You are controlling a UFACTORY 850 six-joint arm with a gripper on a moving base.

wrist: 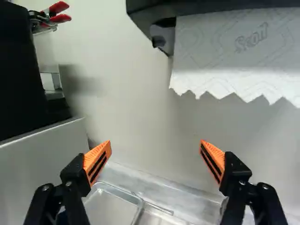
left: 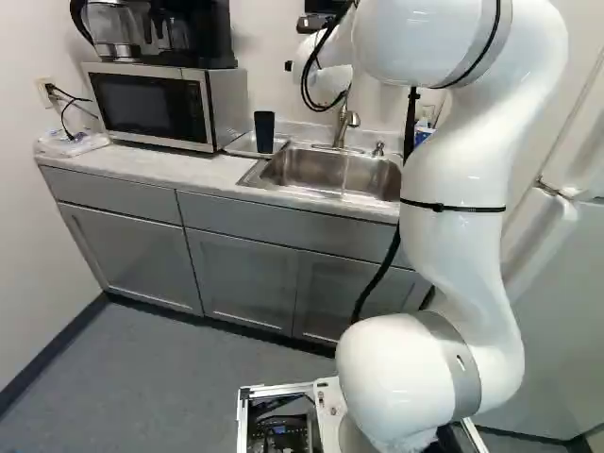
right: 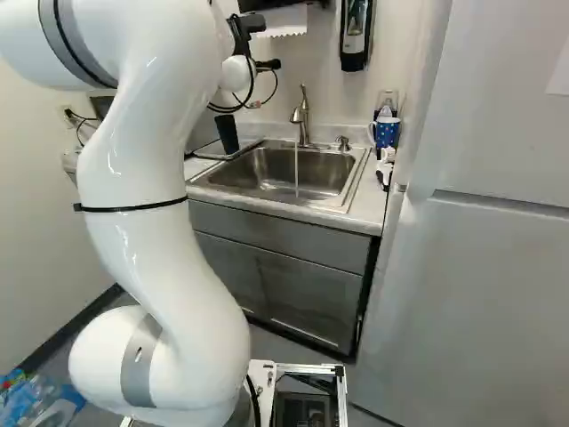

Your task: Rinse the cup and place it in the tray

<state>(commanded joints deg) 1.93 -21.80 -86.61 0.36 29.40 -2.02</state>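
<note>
Left of the sink (left: 293, 168), the dark cup (left: 264, 131) stands upright, seemingly in the metal tray (left: 243, 144) already, so the gripper (wrist: 155, 147), spread wide and empty, would do best to ease straight back, fingers clear of the rim, before swinging right to the tap (right: 302, 116), whose water (right: 296, 169) runs. The cup's base is hard to make out, and whether it is rinsed (inside especially) I can't tell

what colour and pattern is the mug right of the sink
Blue with white dots; the mug shows best in the right base view.
</note>
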